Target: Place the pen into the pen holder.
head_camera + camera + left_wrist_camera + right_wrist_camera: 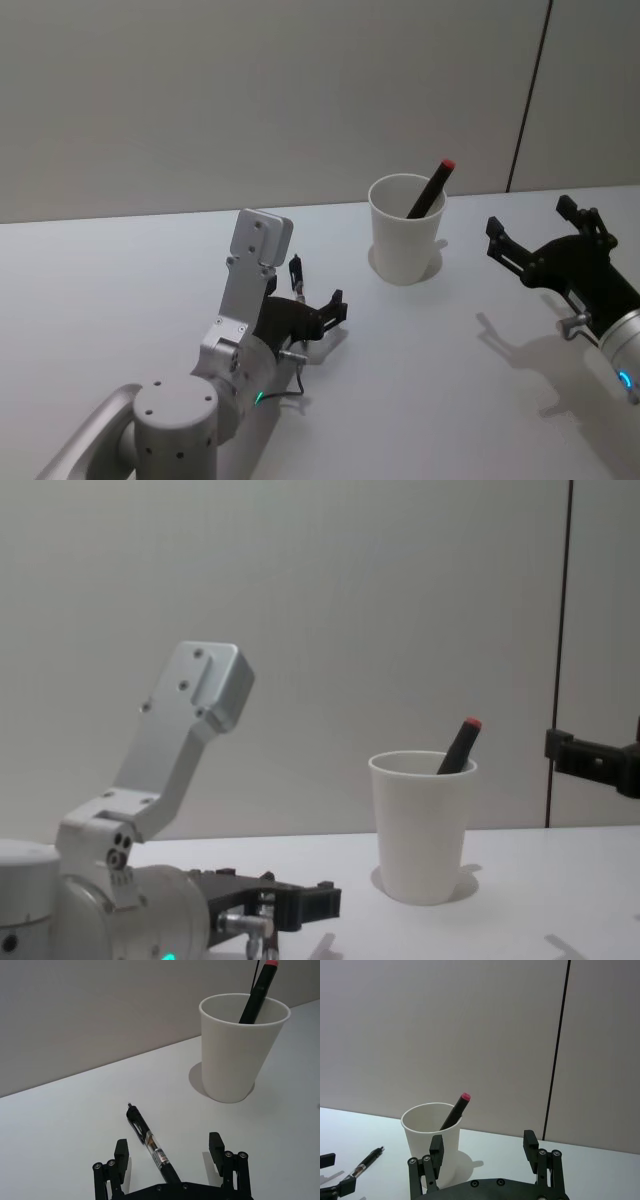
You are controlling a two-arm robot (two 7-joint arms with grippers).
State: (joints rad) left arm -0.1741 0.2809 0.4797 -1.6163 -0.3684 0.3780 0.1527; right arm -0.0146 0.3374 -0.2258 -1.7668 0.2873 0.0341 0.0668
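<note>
White desk (100,300). Left gripper (169,1144) low over it, jaws open. Right gripper (531,217) right of pen holder (405,240), jaws open, empty. Red-capped marker (432,185) leans inside holder. Pen (150,1142) flat on desk between left jaws, touching neither

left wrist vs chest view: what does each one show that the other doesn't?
Left wrist: a clear-barrelled black pen lying flat on the white table, between the open jaws of the left gripper, touching neither. Chest: the left arm's silver link angled upward, and the right gripper at the right edge. Both: the white paper cup holding a black, red-tipped pen that leans on its rim.
</note>
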